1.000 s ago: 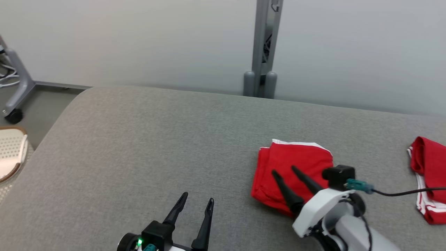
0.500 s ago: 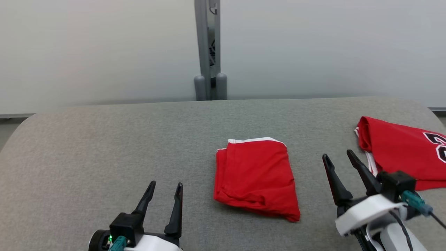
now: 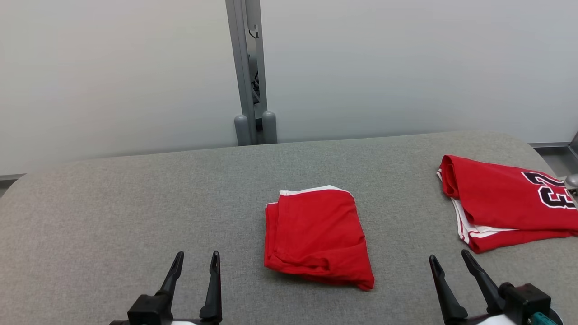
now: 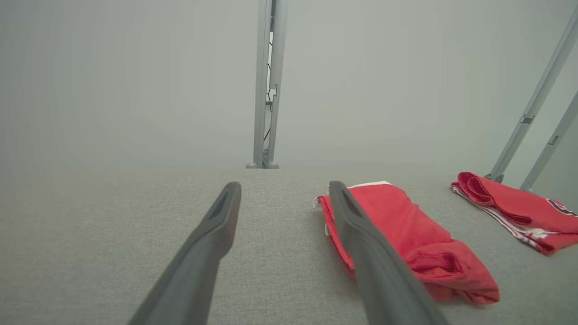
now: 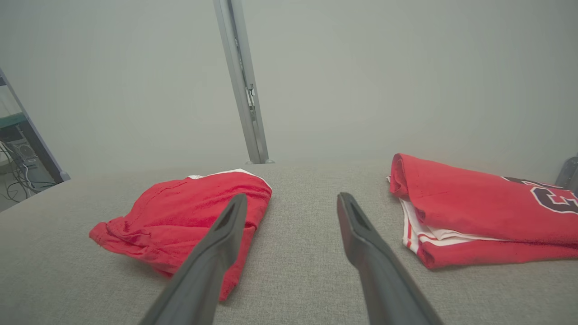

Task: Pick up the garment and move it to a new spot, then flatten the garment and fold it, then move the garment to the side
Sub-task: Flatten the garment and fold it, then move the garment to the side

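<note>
Well apart, left gripper (image 3: 198,254), right gripper (image 3: 449,255), both spread, flanking garment (image 3: 316,239)

A plain pale wall (image 3: 406,67) stands behind the grey fabric-covered table (image 3: 113,203). A grey metal post (image 3: 247,67) rises just past its far edge; cables (image 5: 16,176) hang beyond its left edge.

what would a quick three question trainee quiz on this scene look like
1. True or false: the left gripper grips the folded red garment.
2. Which lies farther to the robot's right on the grey padded surface? A) the folded red garment B) the red numbered jersey
3. Fill in: the right gripper is ___, holding nothing.
Key: 1 false; 2 B; 3 open.
</note>
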Available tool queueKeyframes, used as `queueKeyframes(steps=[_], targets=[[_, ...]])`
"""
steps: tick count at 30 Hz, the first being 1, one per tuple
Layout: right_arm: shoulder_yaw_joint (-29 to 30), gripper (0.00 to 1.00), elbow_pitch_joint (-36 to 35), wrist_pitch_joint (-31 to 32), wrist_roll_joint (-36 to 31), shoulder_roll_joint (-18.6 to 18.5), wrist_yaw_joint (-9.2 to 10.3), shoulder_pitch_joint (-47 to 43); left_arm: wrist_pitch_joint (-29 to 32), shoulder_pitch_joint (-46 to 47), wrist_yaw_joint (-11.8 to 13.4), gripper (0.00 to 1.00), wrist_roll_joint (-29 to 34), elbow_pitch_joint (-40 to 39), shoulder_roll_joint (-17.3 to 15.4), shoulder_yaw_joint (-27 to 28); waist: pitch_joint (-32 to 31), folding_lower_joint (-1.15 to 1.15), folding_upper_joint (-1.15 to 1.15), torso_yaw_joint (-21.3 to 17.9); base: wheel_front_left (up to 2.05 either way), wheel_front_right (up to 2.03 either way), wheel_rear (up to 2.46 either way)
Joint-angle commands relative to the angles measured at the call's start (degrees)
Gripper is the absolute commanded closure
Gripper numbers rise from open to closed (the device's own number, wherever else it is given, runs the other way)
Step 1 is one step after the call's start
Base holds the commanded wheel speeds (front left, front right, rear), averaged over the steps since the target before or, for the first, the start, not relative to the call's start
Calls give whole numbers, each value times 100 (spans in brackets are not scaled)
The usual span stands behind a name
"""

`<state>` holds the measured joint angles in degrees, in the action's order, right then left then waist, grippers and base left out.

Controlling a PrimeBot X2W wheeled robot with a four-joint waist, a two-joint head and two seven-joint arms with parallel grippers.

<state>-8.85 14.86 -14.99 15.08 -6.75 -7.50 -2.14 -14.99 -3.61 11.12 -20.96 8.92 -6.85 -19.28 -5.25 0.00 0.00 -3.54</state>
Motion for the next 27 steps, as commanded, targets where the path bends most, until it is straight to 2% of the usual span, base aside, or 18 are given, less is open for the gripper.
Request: queueKeyframes(steps=[1, 10, 19, 23, 27], targets=[[49, 0, -52, -23, -36, -6, 3, -54, -24, -38, -36, 0, 49, 3, -9, 43, -14, 0, 0, -5, 0, 0, 0], [70, 0, -88, -23, 16, 45, 3, -218, -24, -189, -199, 0, 310, 32, 197, 251, -32, 0, 0, -41, 0, 0, 0], [-21, 0, 73, -23, 129, 52, 3, -117, -24, -205, -343, 0, 541, 54, 301, 385, 29, 0, 0, 131, 0, 0, 0], [-136, 0, 542, -23, 564, 140, 3, 99, -24, -191, -354, 0, 645, 84, 322, 416, 62, 0, 0, 285, 0, 0, 0], [-423, 0, 1026, -24, 1798, 240, 3, 493, -24, -115, -406, 0, 705, 119, 344, 374, 120, 0, 0, 529, 0, 0, 0]])
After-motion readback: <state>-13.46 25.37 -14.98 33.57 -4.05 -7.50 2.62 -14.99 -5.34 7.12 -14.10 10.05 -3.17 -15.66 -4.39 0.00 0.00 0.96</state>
